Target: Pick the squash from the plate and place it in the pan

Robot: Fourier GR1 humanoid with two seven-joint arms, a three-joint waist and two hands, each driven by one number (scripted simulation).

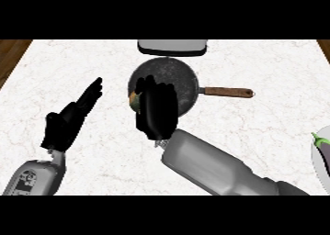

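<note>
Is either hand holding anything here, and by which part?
The right hand is curled round the squash over the pan; the grasped part is hidden. The left hand holds nothing.

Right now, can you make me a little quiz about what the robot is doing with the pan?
1. True or false: the right hand is over the pan.
2. Which way does the pan's handle point? A) to the view's right B) to the view's left C) toward the robot
3. Fill in: the purple vegetable on the plate at the right edge is an ____.

Key: 1 true. The squash peeks out at the hand's left side, over the pan's rim. 2 A. 3 eggplant. The left hand rests open on the view's left, fingers straight.
</note>
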